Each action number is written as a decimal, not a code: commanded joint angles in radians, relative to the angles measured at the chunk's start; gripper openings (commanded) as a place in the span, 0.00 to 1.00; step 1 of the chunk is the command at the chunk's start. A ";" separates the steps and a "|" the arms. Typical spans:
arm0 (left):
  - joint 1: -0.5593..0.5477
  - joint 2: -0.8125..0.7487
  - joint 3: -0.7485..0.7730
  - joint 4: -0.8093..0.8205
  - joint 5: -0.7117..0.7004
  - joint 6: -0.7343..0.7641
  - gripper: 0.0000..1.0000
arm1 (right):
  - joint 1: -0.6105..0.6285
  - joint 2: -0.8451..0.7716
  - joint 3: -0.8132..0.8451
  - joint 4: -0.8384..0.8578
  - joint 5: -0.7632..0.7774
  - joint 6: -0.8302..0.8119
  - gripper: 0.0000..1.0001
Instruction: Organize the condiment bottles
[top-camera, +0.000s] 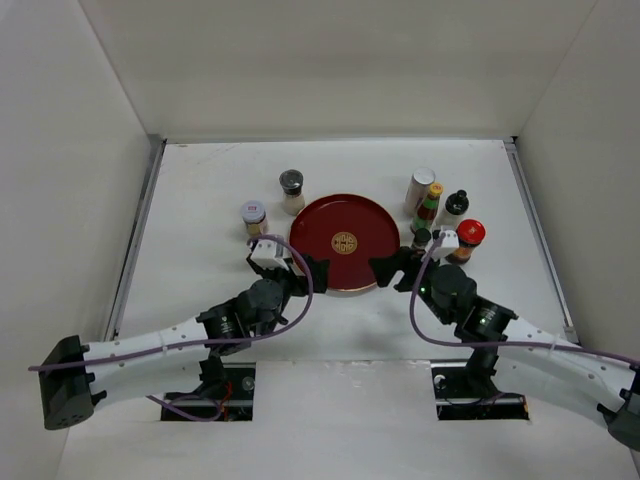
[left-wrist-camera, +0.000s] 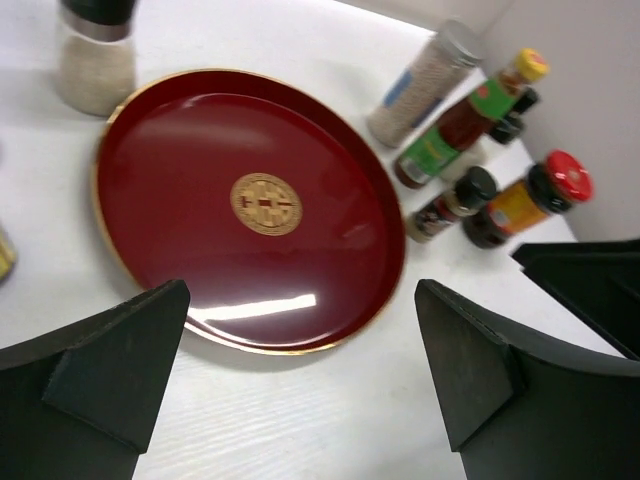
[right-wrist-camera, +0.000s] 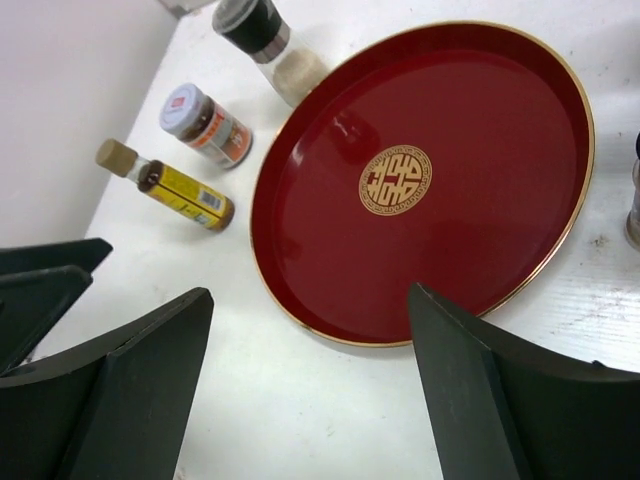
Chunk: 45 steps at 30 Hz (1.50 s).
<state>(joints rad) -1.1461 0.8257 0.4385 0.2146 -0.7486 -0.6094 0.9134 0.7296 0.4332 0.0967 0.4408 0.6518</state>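
White table (top-camera: 200, 190), left end effector (top-camera: 303, 270) and right end effector (top-camera: 396, 268) wide apart, empty, beside red tray (top-camera: 320, 225).

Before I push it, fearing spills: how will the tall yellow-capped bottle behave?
Probably tips easily: the yellow-capped bottle is tall and narrow. Neighbours such as the red-capped jar stand close, so it could topple them. Looks smooth, maybe slippery.

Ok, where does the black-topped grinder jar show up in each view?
Top external: the black-topped grinder jar stands just beyond the upper-left rim of the round red tray.
Left wrist: the jar is in the top-left corner, its top cut off.
Right wrist: the jar is at the top edge, left of centre.
Shared landmark: the tray's gold centre emblem.
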 joint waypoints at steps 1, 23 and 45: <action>0.055 0.013 0.000 0.012 0.020 0.023 1.00 | 0.011 0.046 0.055 0.063 0.007 -0.015 0.85; 0.400 0.010 0.229 -0.184 -0.104 0.298 0.59 | 0.037 0.321 0.032 0.443 -0.022 -0.112 0.60; 0.627 0.384 0.249 -0.126 0.103 0.217 0.52 | 0.014 0.444 0.010 0.503 -0.099 -0.118 0.74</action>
<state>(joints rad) -0.5377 1.1988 0.6636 0.0265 -0.6888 -0.3801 0.9356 1.1748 0.4278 0.5285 0.3660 0.5407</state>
